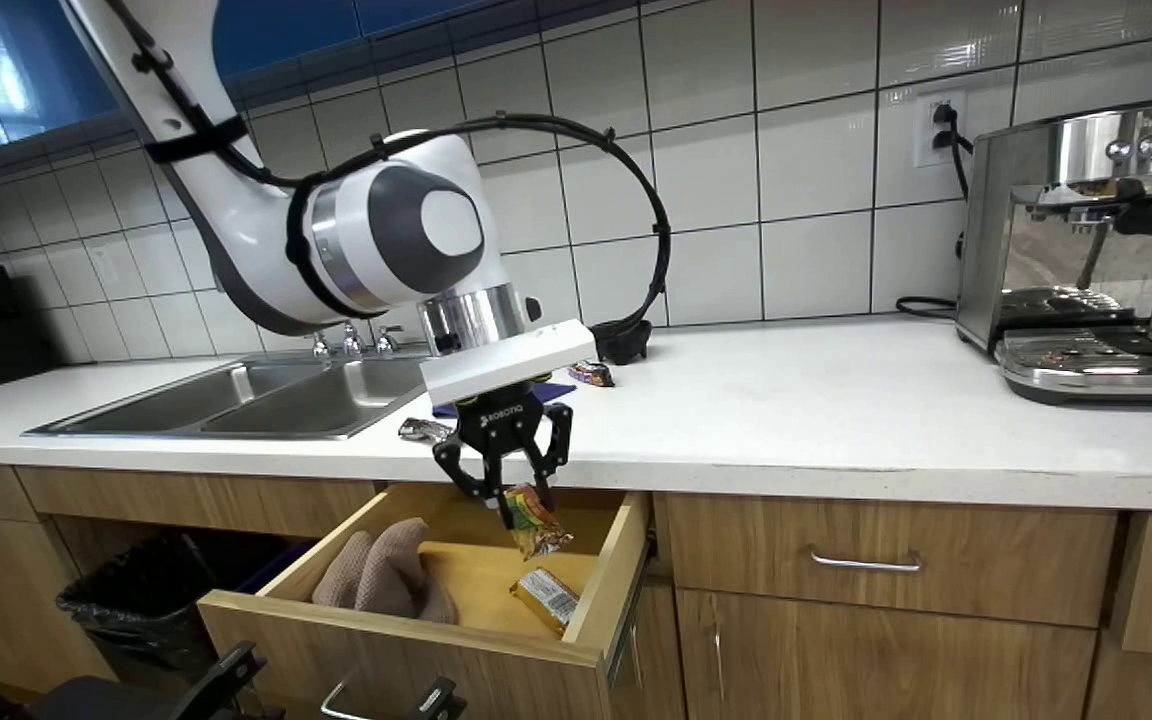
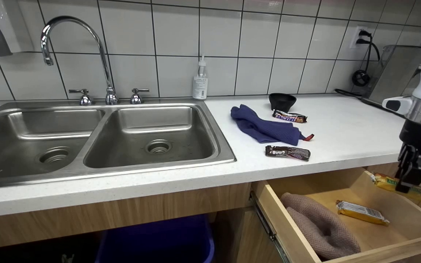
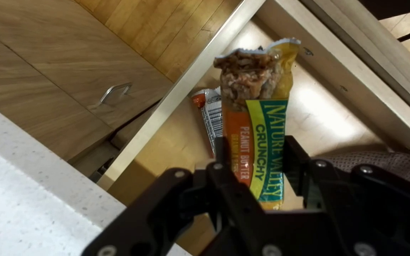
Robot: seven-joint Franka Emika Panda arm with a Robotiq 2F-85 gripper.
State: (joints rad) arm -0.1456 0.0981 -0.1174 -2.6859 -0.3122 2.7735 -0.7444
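Observation:
My gripper (image 1: 526,505) is shut on a granola bar (image 3: 256,117) in a yellow, orange and green wrapper. The wrist view shows its label face, with a finger on each long edge. The bar hangs above the open wooden drawer (image 1: 386,627), apart from its floor; it also shows in both exterior views (image 1: 537,532) (image 2: 384,181). A second yellow-wrapped bar (image 2: 362,212) lies on the drawer floor, barcode side up, and is partly hidden behind the held bar in the wrist view (image 3: 210,115). A brownish-pink knit cloth (image 2: 320,226) lies crumpled in the drawer.
On the white counter (image 1: 816,400) lie a purple cloth (image 2: 265,126) and two dark-wrapped bars (image 2: 287,152) (image 2: 289,116) near a black bowl (image 2: 282,102). A steel double sink (image 2: 225,155), a coffee machine (image 1: 996,230) and a lined black bin (image 1: 146,600) are around.

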